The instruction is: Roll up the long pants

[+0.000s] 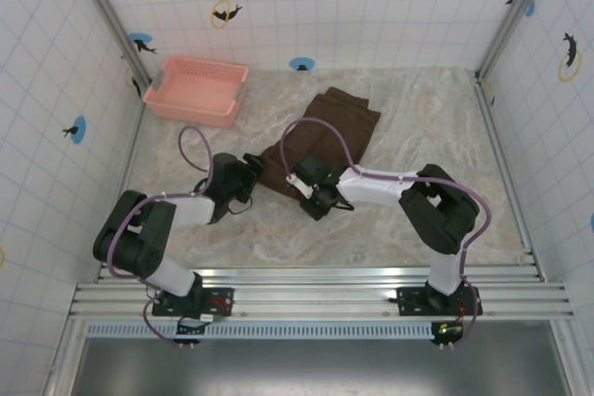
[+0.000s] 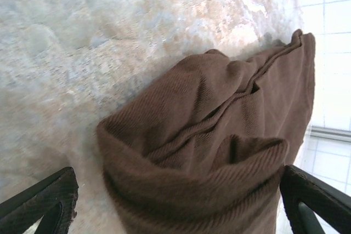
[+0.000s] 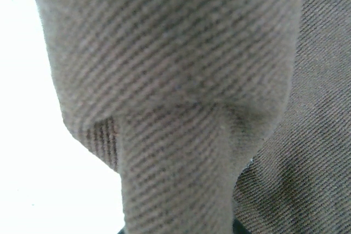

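Right of the pink basket (image 1: 197, 90), on the table (image 1: 418, 201), the long pants (image 1: 325, 132) lie with their near end folded over. My left gripper (image 2: 178, 190) stands wide open on both sides of that fold. My right gripper (image 1: 299, 178) is closed narrow on the cloth, which hides its fingers from me.
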Controlling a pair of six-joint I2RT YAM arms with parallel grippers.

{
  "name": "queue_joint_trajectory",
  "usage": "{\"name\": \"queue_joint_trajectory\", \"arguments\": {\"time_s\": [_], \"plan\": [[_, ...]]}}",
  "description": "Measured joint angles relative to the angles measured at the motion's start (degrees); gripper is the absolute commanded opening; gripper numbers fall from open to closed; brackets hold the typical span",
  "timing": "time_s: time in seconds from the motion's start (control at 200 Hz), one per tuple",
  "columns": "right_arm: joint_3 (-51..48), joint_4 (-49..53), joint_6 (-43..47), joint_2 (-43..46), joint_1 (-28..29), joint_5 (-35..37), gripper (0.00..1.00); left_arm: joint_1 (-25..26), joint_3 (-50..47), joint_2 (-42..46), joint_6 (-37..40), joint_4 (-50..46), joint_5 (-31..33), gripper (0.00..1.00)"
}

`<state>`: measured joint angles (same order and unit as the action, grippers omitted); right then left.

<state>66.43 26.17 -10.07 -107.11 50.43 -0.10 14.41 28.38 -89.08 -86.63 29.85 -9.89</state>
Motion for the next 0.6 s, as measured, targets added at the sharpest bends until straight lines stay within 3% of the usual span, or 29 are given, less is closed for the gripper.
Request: {"name": "queue_joint_trajectory", "arguments": {"time_s": [0.2, 0.26, 0.34, 0.38, 0.42, 0.47, 0.6], "plan": [[0.17, 0.61, 0.28, 0.00, 0.33, 0.44, 0.00, 0.79, 0.00, -4.83, -0.87, 8.85, 0.55, 0.93], [0.20, 0.74, 0.42, 0.00, 0.35, 0.46, 0.00, 1.11, -0.02, -5.73, -0.98, 10.36, 0.81, 0.88], [0.26, 0.87, 0.52, 0.02, 0.35, 0.42, 0.00, 1.57, -0.13, -6.64, -1.22, 11.17, 1.31, 0.70], [0.28, 1.03, 0.57, 0.00, 0.35, 0.46, 0.00, 1.77, -0.17, -7.08, -1.03, 11.08, 1.40, 0.56], [0.28, 1.16, 0.63, 0.02, 0.37, 0.46, 0.00, 1.88, -0.20, -7.39, -1.03, 11.02, 1.46, 0.38], [0.31, 1.25, 0.68, 0.02, 0.37, 0.48, 0.00, 1.88, -0.22, -7.80, -0.79, 10.49, 1.53, 0.00], [0.33, 1.31, 0.70, 0.02, 0.37, 0.44, 0.00, 1.99, 0.55, -8.83, 1.14, 7.96, 0.24, 0.00]]}}
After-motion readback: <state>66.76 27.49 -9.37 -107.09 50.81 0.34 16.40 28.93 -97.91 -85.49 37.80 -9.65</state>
